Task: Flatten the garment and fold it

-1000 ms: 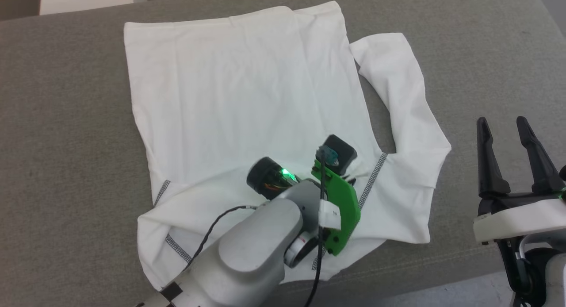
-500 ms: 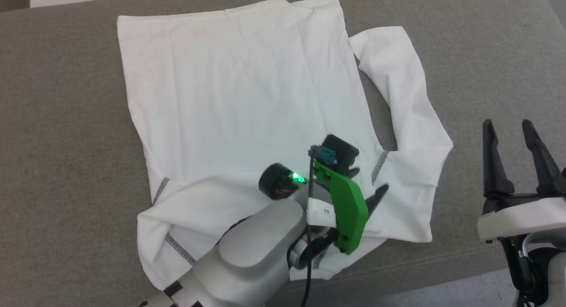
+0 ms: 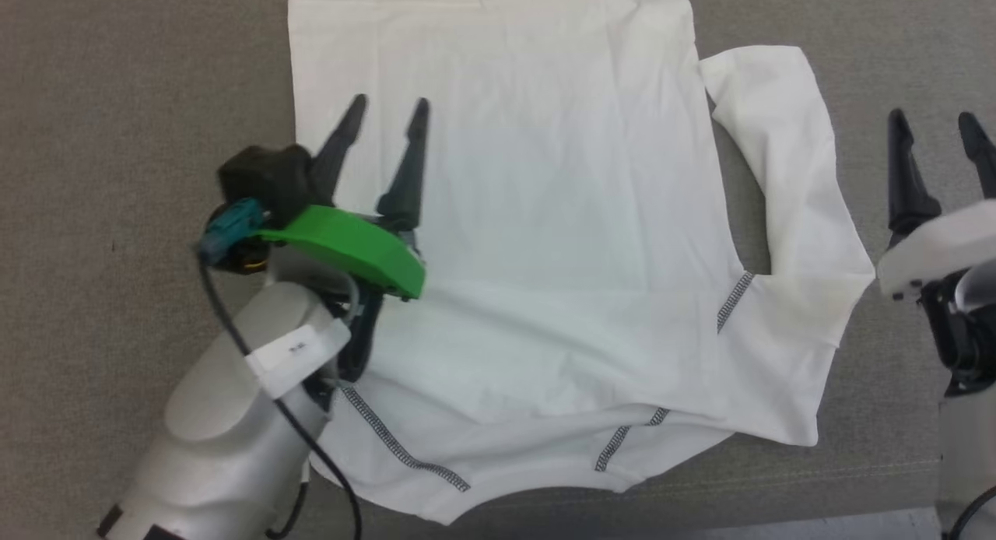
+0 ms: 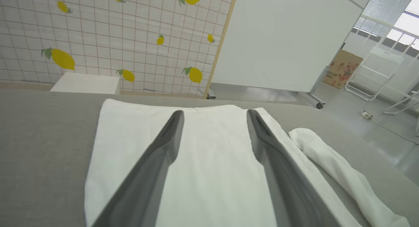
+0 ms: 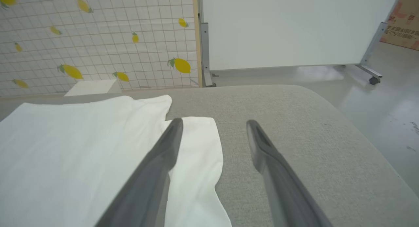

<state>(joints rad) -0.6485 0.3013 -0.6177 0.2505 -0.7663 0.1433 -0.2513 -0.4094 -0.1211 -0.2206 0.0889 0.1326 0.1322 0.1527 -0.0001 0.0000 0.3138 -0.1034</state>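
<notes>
The garment [image 3: 545, 213] lay on the grey padded surface [image 3: 117, 96]. Its body was spread flat toward the far side, and a layer of fabric carrying dark zigzag seams [image 3: 389, 439] was laid across its near part. The right sleeve [image 3: 794, 174] projected to the right in a curve, separated from the body by a gap of bare surface. The left jaws stood open and empty over the left part of the body, fingers [image 3: 405, 174] pointing far; they were not touching the fabric. The right jaws stood open and empty just right of the right sleeve, fingers [image 3: 903, 182] pointing far. Judged from this layout, the right sleeve remained to be folded in. Three faults were likely. A deep pinch on the thin fabric could take up two layers and drag the body out of flat. A pull on the sleeve without the body held down could shift the whole garment and open the near layer. The near edge lay close to the near rim of the surface, so any pull toward the robot could slide it off.
</notes>
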